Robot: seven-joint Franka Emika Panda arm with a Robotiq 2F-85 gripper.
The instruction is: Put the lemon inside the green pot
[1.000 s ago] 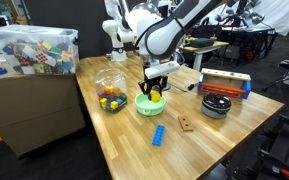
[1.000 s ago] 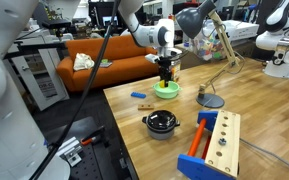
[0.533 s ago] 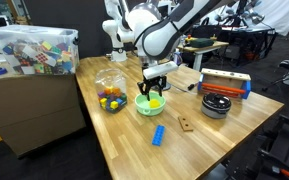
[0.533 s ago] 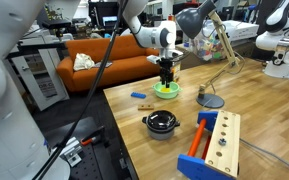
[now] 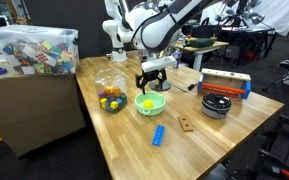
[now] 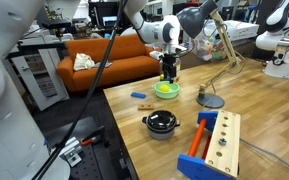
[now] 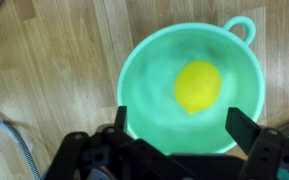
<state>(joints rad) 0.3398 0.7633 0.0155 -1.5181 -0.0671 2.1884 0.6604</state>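
**Q:** What is the gripper (image 5: 152, 78) doing?

**A:** It is hanging just above the green pot (image 5: 150, 104) with its jaws spread wide and nothing between them. In the wrist view the two dark fingers (image 7: 246, 126) are framing the pot's bowl from either side and touching neither pot nor fruit.

**Q:** Where is the lemon (image 7: 197, 86) lying, and how is it pointing?

**A:** It is resting on the pot's floor, a little off centre toward the side with the loop handle (image 7: 240, 24). Its long axis is running roughly top to bottom in the wrist view. The fruit is looking nearly round, so which end is the stem end cannot be told.

**Q:** What is surrounding the pot?

**A:** It is sitting near the middle of a pale wooden tabletop (image 5: 124, 150). A clear tub of coloured blocks (image 5: 110, 97) is standing just beside it. A blue piece (image 5: 158, 135) and a small wooden block (image 5: 186, 124) are lying nearer the front edge. A black pot (image 5: 216, 105) is sitting toward the right edge in one exterior view. An orange sofa (image 6: 94, 60) is showing beyond the table in an exterior view.
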